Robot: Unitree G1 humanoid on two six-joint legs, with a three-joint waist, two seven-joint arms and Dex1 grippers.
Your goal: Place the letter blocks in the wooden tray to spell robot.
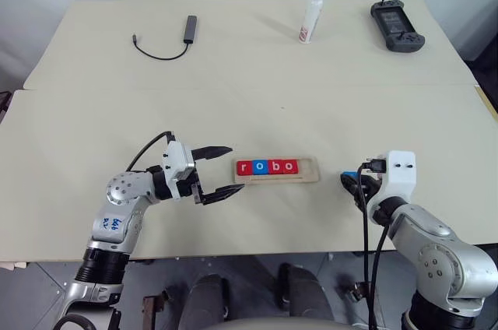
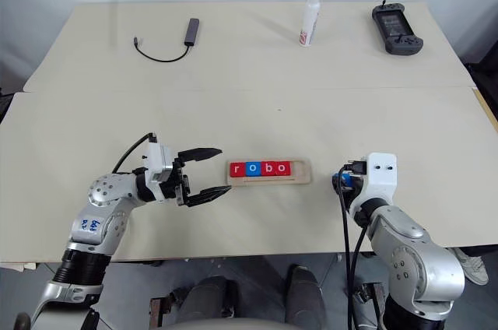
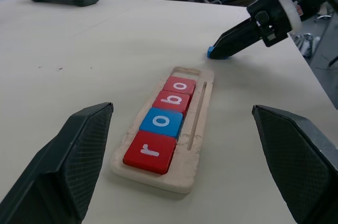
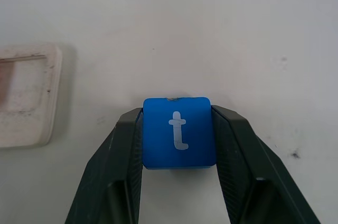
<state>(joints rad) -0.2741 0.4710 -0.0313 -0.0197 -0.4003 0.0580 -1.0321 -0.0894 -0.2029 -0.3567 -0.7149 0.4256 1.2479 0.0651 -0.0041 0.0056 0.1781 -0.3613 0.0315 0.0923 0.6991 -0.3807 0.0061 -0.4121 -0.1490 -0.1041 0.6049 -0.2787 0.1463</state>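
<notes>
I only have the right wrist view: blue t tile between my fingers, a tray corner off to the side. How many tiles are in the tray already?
Observer: Four letter blocks sit in the wooden tray: red r, blue o, red b, red o.
Operator: Where is the free slot?
Observer: At the end of the tray nearest the right gripper, just past the red o.
Operator: Is the left arm in my way?
Observer: The left gripper is beside the tray's r end, fingers open, holding nothing.
Operator: Is my t tile off the table?
Observer: The left wrist view shows the blue t tile at the tabletop; I can't tell whether it is touching.
</notes>
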